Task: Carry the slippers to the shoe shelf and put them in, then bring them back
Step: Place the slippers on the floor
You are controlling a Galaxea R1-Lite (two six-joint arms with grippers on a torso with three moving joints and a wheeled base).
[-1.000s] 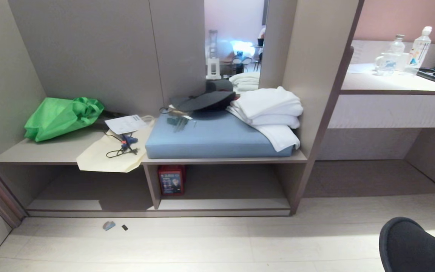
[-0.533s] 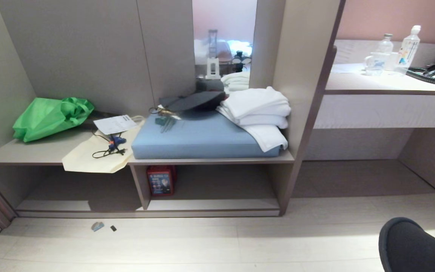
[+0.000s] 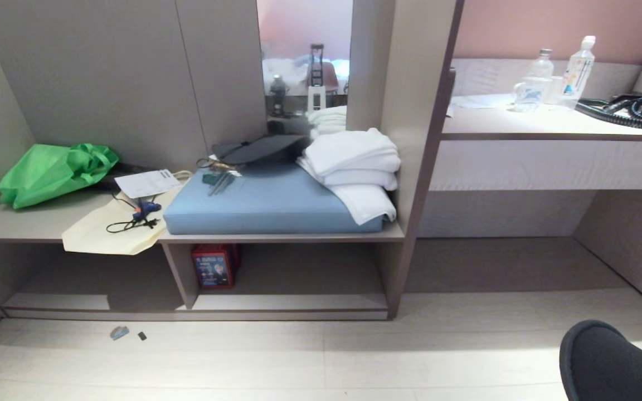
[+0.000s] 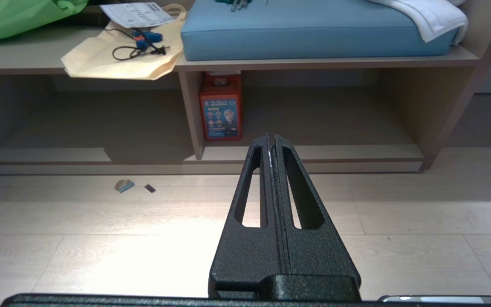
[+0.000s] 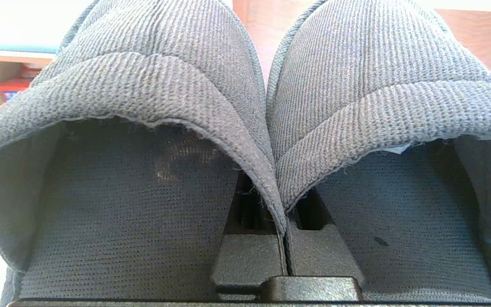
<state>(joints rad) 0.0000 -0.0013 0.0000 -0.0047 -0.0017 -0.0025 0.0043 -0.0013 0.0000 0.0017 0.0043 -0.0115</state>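
Since the earlier head views the whole scene has slid toward the left of the frame, which is the camera moving sideways to the right with the robot, not the things moving; the counter with bottles now shows more fully in the upper right. The slippers (image 3: 616,362) sit in the lower right corner of the head view as two dark rounded toes side by side, above the pale floor (image 3: 298,356). In the right wrist view the right gripper (image 5: 284,221) is clenched, its fingers pressed together on the adjoining inner edges of the two slippers (image 5: 267,128), whose grey knitted uppers fill the frame. The shoe shelf (image 3: 276,303) lies in the lower centre-left of the head view, a low open cubby with a vertical divider and a red box (image 3: 213,267) just beside that divider. Above it rest a blue cushion (image 3: 265,203), folded white towels (image 3: 354,167), a green bag (image 3: 48,172) and a cream tote bag (image 3: 109,231). The left gripper (image 4: 271,140) is closed on nothing, pointing toward the cubby from over the floor.
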